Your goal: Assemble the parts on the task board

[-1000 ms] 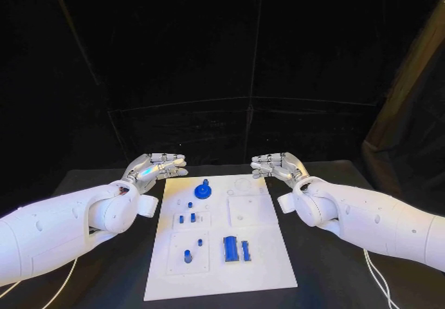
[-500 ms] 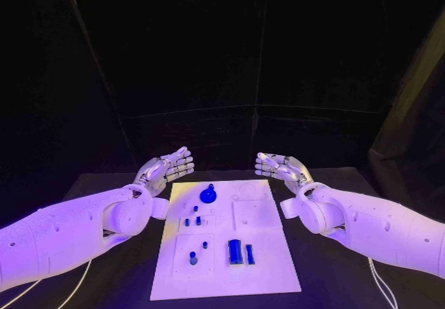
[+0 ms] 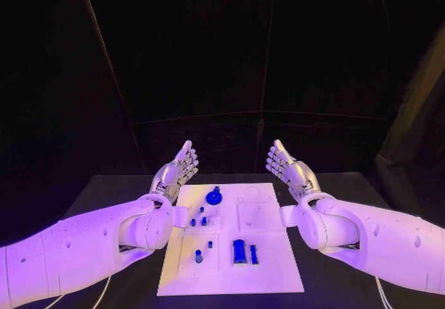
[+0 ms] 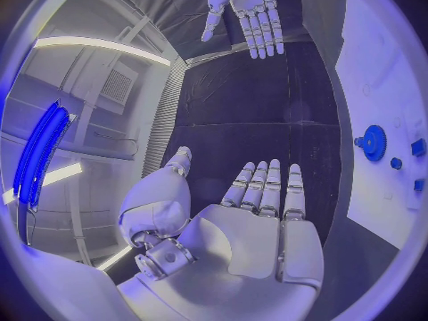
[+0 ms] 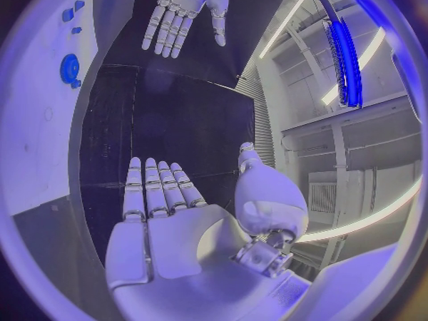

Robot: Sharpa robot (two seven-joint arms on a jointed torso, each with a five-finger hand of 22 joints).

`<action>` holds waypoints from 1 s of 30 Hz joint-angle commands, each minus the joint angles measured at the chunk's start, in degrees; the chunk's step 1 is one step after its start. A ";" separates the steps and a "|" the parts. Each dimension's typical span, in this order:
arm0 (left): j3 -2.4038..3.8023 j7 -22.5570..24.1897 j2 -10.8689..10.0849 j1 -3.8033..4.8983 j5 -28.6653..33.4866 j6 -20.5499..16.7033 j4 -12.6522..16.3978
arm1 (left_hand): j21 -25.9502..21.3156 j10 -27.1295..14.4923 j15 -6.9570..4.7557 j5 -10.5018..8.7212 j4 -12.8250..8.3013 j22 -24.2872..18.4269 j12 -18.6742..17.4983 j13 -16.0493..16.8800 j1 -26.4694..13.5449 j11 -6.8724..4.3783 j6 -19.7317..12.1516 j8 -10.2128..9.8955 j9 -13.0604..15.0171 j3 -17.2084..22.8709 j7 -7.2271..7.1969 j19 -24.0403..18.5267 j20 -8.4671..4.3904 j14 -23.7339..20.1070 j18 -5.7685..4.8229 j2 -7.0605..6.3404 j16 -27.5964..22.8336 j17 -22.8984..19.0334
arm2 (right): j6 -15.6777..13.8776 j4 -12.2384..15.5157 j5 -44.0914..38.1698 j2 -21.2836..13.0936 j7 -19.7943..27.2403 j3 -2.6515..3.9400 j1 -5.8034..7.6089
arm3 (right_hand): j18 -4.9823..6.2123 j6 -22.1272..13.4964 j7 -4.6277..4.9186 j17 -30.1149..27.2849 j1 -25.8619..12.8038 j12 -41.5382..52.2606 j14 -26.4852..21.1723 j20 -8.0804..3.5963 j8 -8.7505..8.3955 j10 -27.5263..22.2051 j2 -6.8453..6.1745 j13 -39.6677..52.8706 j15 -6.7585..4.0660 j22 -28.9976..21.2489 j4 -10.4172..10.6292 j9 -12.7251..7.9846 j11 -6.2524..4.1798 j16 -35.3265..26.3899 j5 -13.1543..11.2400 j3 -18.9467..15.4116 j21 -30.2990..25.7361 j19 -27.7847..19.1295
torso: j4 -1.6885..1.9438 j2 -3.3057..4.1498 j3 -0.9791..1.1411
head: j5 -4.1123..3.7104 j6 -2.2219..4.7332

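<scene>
The white task board (image 3: pixel 269 273) lies in the middle of the black table. On it sit a blue gear-shaped part (image 3: pixel 214 197), several small blue pegs (image 3: pixel 197 221) and two blue bars (image 3: pixel 239 251). My left hand (image 3: pixel 179 170) is raised flat beside the board's far left corner, fingers straight and apart, holding nothing. My right hand (image 3: pixel 289 168) mirrors it at the far right corner, also flat and empty. The left wrist view shows my left palm (image 4: pixel 254 228), the gear (image 4: pixel 372 142) and the right hand (image 4: pixel 247 11) opposite. The right wrist view shows my right palm (image 5: pixel 170 225), the gear (image 5: pixel 70 69) and the left hand (image 5: pixel 184 7).
The black table (image 3: pixel 111 193) extends on both sides of the board. A dark curtain stands behind the table. Recessed white outlines (image 3: pixel 251 214) mark the board's right half.
Both hands have uncurled from loosely bent fingers to flat, straight, upright palms. The camera has shifted, so the board sits slightly further right in the picture.
</scene>
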 commanded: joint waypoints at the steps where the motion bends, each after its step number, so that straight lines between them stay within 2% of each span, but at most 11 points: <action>1: 0.57 2.30 -0.17 -0.51 -2.25 -9.07 1.29 | -0.77 -6.10 -0.49 -0.21 0.00 -5.70 -0.86 -0.10 -7.91 -0.85 -5.97 -0.45 -0.14 -1.90 -0.87 -4.76 -4.90 -5.90 -3.05 0.03 -4.02 -0.46 | -5.76 0.83 3.53 -0.18 2.12 0.01 0.09 | -4.82 -5.89 -1.86 -0.24 -9.07 -0.41 -7.52 -2.07 -0.43 -6.75 -0.46 -0.09 -0.11 -1.97 0.04 -0.13 -0.57 -0.25 -0.36 2.15 -3.84 -6.37 | -0.01 -0.07 0.02 | -0.01 0.02; 2: 0.72 2.36 -0.21 -0.67 -2.33 -9.57 1.55 | -0.77 -6.61 -0.49 -0.21 0.00 -5.70 -0.86 -0.10 -8.57 -0.85 -6.47 -0.45 -0.14 -2.05 -0.87 -5.16 -4.90 -6.37 -3.05 0.03 -4.02 -0.46 | -5.76 0.83 3.53 -0.18 2.12 0.01 0.09 | -4.82 -6.36 -1.86 -0.24 -9.77 -0.41 -8.10 -2.07 -0.43 -7.25 -0.46 -0.09 -0.11 -6.14 0.04 -0.13 -0.57 -0.25 -0.36 2.15 -3.84 -6.86 | -0.01 -0.07 0.02 | -0.01 0.02; 3: 0.84 2.41 -0.23 -0.79 -2.39 -9.95 1.76 | -0.77 -7.12 -0.49 -0.21 0.00 -5.70 -0.86 -0.10 -9.20 -0.85 -6.96 -0.45 -0.14 -6.15 -0.87 -5.56 -4.90 -6.85 -3.05 0.03 -4.02 -0.46 | -5.76 0.83 3.53 -0.18 2.12 0.01 0.09 | -4.82 -6.84 -1.86 -0.24 -10.53 -0.41 -8.72 -2.07 -0.43 -7.82 -0.46 -0.09 -0.11 -6.14 0.04 -0.13 -0.57 -0.25 -0.36 2.15 -3.84 -7.37 | -0.01 -0.07 0.02 | -0.01 0.02; 10: 0.98 2.46 -0.27 -0.94 -2.46 -10.42 2.01 | -0.77 -10.23 -0.49 -0.21 0.00 -5.70 -0.86 -0.10 -13.26 -0.85 -10.04 -0.45 -0.14 -6.15 -0.87 -7.83 -4.90 -9.88 -3.05 0.03 -4.02 -0.46 | -5.76 0.83 3.53 -0.18 2.12 0.01 0.09 | -4.82 -9.81 -1.86 -0.24 -15.08 -0.41 -12.50 -2.07 -0.43 -11.24 -0.46 -0.09 -0.11 -6.14 0.04 -0.13 -0.57 -0.25 -0.36 2.15 -3.84 -10.57 | -0.01 -0.07 0.02 | -0.01 0.02; 24: 0.98 2.46 -0.27 -0.94 -2.46 -10.42 2.01 | -0.77 -13.92 -0.49 -0.21 0.00 -5.70 -0.86 -0.10 -18.19 -0.85 -13.69 -0.45 -0.14 -6.15 -0.87 -10.73 -4.90 -13.47 -3.05 0.03 -4.02 -0.46 | -5.76 0.83 3.53 -0.18 2.12 0.01 0.09 | -4.82 -13.32 -1.86 -0.24 -20.64 -0.41 -17.10 -2.07 -0.43 -15.30 -0.46 -0.09 -0.11 -6.14 0.04 -0.13 -0.57 -0.25 -0.36 2.15 -3.84 -14.35 | -0.01 -0.07 0.02 | -0.01 0.02; 25: 0.98 2.46 -0.27 -0.94 -2.46 -10.42 2.01 | -0.77 -14.36 -0.49 -0.21 0.00 -5.70 -0.86 -0.10 -18.54 -0.85 -13.95 -0.45 -0.14 -6.15 -0.87 -14.91 -4.90 -13.83 -3.05 0.03 -4.02 -0.46 | -5.76 0.83 3.53 -0.18 2.12 0.01 0.09 | -4.82 -13.59 -1.86 -0.24 -21.11 -0.41 -17.52 -2.07 -0.43 -15.60 -0.46 -0.09 -0.11 -6.14 0.04 -0.13 -0.57 -0.25 -0.36 2.15 -3.84 -14.73 | -0.01 -0.07 0.02 | -0.01 0.02; 27: 0.98 2.46 -0.27 -0.94 -2.46 -10.42 2.01 | -0.77 -14.49 -0.49 -0.21 0.00 -5.70 -0.86 -0.10 -18.88 -0.85 -14.28 -0.45 -0.14 -6.15 -0.87 -14.91 -4.90 -14.03 -3.05 0.03 -4.02 -0.46 | -5.76 0.83 3.53 -0.18 2.12 0.01 0.09 | -4.82 -13.83 -1.86 -0.24 -21.40 -0.41 -17.88 -2.07 -0.43 -15.95 -0.46 -0.09 -0.11 -6.14 0.04 -0.13 -0.57 -0.25 -0.36 2.15 -3.84 -15.08 | -0.01 -0.07 0.02 | -0.01 0.02; 28: 0.98 2.46 -0.27 -0.94 -2.46 -10.42 2.01 | -0.77 -14.76 -0.49 -0.21 0.00 -5.70 -0.86 -0.10 -19.13 -0.85 -14.48 -0.45 -0.14 -6.15 -0.87 -14.91 -4.90 -14.27 -3.05 0.03 -4.02 -0.46 | -5.76 0.83 3.53 -0.18 2.12 0.01 0.09 | -4.82 -18.28 -1.86 -0.24 -22.05 -0.41 -18.32 -2.07 -0.43 -16.40 -0.46 -0.09 -0.11 -6.14 0.04 -0.13 -0.57 -0.25 -0.36 2.15 -3.84 -15.47 | -0.01 -0.07 0.02 | -0.01 0.02; 29: 0.98 2.46 -0.27 -0.94 -2.46 -10.42 2.01 | -0.77 -14.90 -0.49 -0.21 0.00 -5.70 -0.86 -0.10 -19.25 -0.85 -14.53 -0.45 -0.14 -6.15 -0.87 -14.91 -4.90 -14.34 -3.05 0.03 -4.02 -0.46 | -5.76 0.83 3.53 -0.18 2.12 0.01 0.09 | -4.82 -18.28 -1.86 -0.24 -22.89 -0.41 -18.97 -2.07 -0.43 -20.94 -0.46 -0.09 -0.11 -6.14 0.04 -0.13 -0.57 -0.25 -0.36 2.15 -3.84 -19.78 | -0.01 -0.07 0.02 | -0.01 0.02; 30: 0.98 2.46 -0.27 -0.94 -2.46 -10.42 2.01 | -0.77 -14.99 -0.49 -0.21 0.00 -5.70 -0.86 -0.10 -19.42 -0.85 -14.56 -0.45 -0.14 -6.15 -0.87 -14.91 -4.90 -14.41 -3.05 0.03 -4.02 -0.46 | -5.76 0.83 3.53 -0.18 2.12 0.01 0.09 | -4.82 -18.28 -1.86 -0.24 -23.75 -0.41 -23.36 -2.07 -0.43 -20.94 -0.46 -0.09 -0.11 -6.14 0.04 -0.13 -0.57 -0.25 -0.36 2.15 -3.84 -19.78 | -0.01 -0.07 0.02 | -0.01 0.02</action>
